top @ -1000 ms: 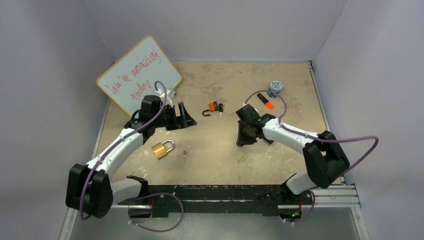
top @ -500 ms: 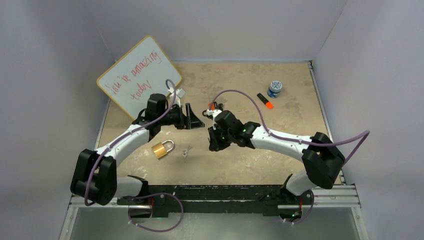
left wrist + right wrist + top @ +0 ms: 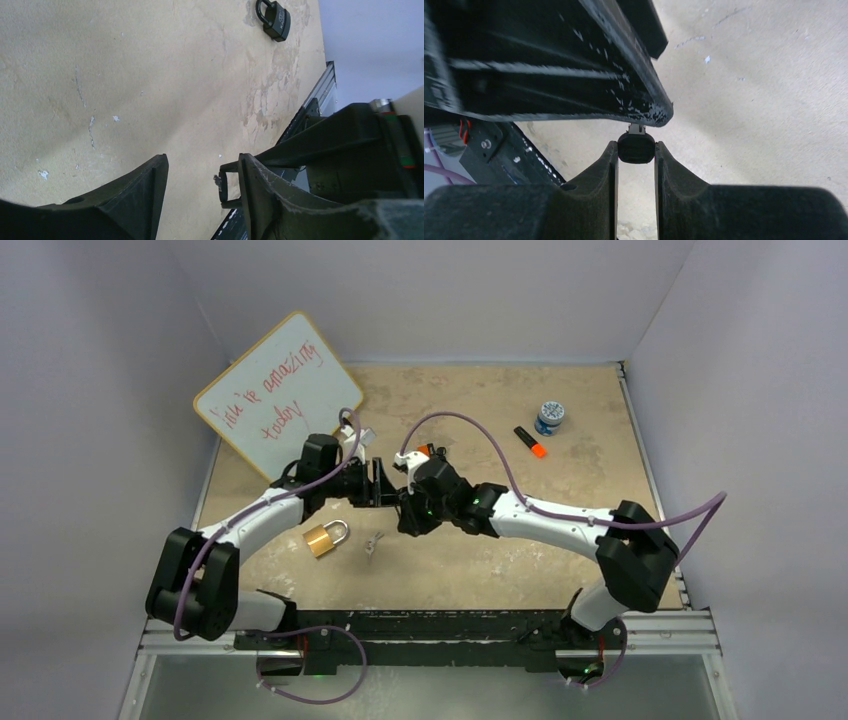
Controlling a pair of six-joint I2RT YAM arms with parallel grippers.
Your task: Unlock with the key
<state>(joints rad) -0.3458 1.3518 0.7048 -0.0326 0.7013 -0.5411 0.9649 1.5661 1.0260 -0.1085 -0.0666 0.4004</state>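
Roughly at the middle of the tan surface (image 3: 480, 570), the 2 black grippers meet almost tip to tip. The right gripper (image 3: 636, 145) is pinching the key (image 3: 636, 151) by its small black head, and a sliver of metal blade pokes out past the fingertips. That blade sits right under 1 finger of the left gripper (image 3: 202, 160), touching it or just shy of it; I cannot tell which. The left gripper is about half open and holds nothing.

The brass padlock (image 3: 322, 538) lies flat and loose on the surface, to the near left of the pair, and its shackle looks closed. A small silvery piece (image 3: 374, 543) (possibly a spare key) lies between it and the grippers. Another, dark padlock (image 3: 275, 20) shows far off in the left wrist view. I cannot say which lock this key fits.

My worry is the crowding. The key is held only by its head, so a knock against the left gripper's finger would likely twist it in the pinch or flick it out. If this is a handover, the left gripper closing off-centre could catch the blade crooked. Neither gripper is steadying a padlock either, so a lock pushed by the key would probably skid rather than accept it.
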